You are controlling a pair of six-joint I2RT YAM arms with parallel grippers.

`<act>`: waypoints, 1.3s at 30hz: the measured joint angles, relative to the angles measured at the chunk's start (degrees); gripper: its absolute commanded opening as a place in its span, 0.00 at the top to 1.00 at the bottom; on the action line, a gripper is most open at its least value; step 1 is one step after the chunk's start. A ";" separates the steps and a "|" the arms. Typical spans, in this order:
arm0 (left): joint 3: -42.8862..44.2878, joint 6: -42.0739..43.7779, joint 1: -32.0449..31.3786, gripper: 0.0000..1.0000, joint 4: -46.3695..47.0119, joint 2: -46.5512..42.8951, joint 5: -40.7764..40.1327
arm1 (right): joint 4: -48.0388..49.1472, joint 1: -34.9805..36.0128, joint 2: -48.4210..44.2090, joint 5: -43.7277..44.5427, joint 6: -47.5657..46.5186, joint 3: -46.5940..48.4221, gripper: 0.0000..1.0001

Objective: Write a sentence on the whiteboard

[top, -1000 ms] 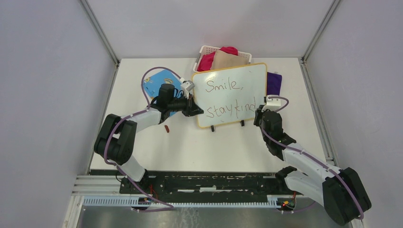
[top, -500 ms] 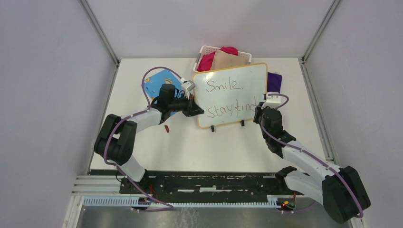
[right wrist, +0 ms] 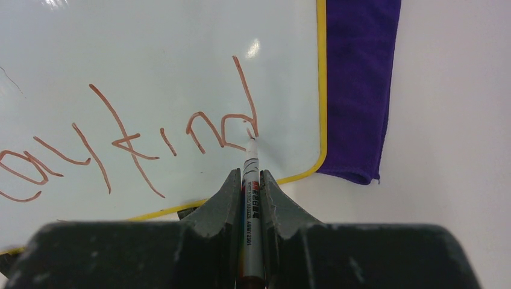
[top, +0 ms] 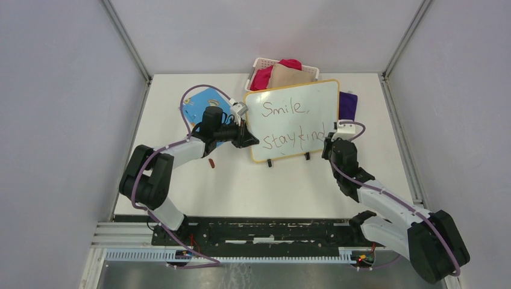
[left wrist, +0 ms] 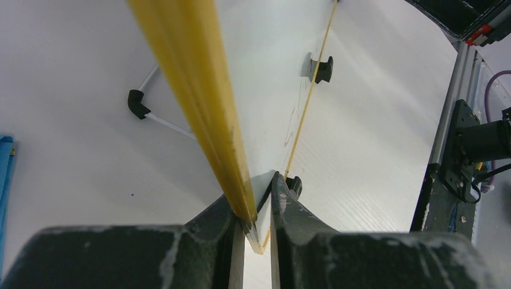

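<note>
White surface [top: 253, 186] between grey walls carries one whiteboard [top: 319, 102], yellow-framed, propped on two black feet [top: 270, 162] at the far middle. Its long axis runs left to right and its face is towards the arms. The sentence [top: 283, 109] is thin dark-red script in two lines, "Smile," above "stay kind". The left gripper [left wrist: 258, 205] pinches the board's left edge. The right gripper [right wrist: 247, 177] is closed on one marker [right wrist: 250, 162], whose tip touches the final "d".
</note>
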 measured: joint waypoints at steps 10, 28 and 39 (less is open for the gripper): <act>0.00 0.00 -0.02 0.98 0.00 -0.02 -0.04 | -0.02 -0.04 -0.09 0.13 0.00 -1.14 1.00; 0.00 0.00 -0.11 0.98 -0.02 -0.04 -0.26 | -3.39 -0.04 -10.19 -1.16 0.37 -0.76 1.00; 0.17 0.00 -0.22 0.98 -0.24 -0.07 -0.48 | -3.02 -0.04 -12.00 -6.45 1.07 0.33 1.00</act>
